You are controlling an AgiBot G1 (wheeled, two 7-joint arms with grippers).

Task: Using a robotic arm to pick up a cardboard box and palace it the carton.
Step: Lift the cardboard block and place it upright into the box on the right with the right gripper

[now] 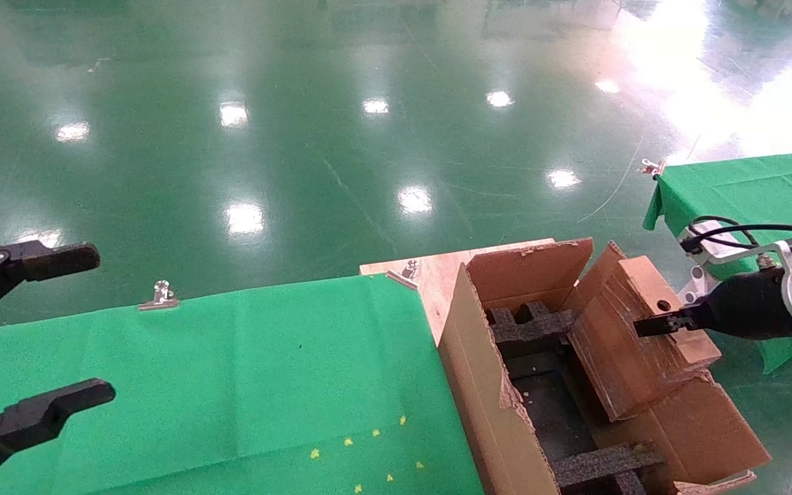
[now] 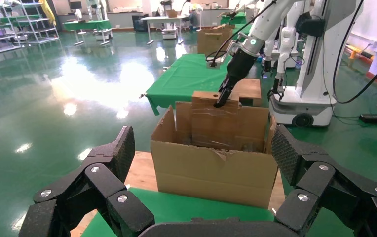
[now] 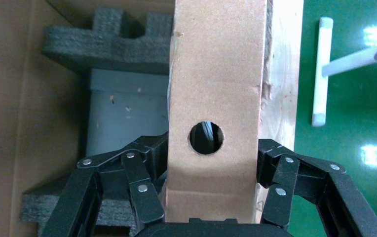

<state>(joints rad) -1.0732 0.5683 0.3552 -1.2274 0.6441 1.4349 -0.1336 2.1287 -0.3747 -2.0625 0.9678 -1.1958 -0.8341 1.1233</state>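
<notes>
Your head camera looks forward and down from above, taking in the carton (image 1: 561,385) at lower right. Your left wrist camera faces across the scene toward the same carton (image 2: 216,168) from farther off, at about its height. Your right wrist camera sits very close, looking straight down into the carton (image 3: 53,98) past the cardboard box (image 3: 216,98).

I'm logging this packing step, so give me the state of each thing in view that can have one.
cardboard box: closed, tilted, held partly inside the carton.
carton: open, flaps up, black foam inserts inside.
right gripper: shut on the cardboard box, above the carton.
left gripper: open, holding nothing, over the green table.
</notes>
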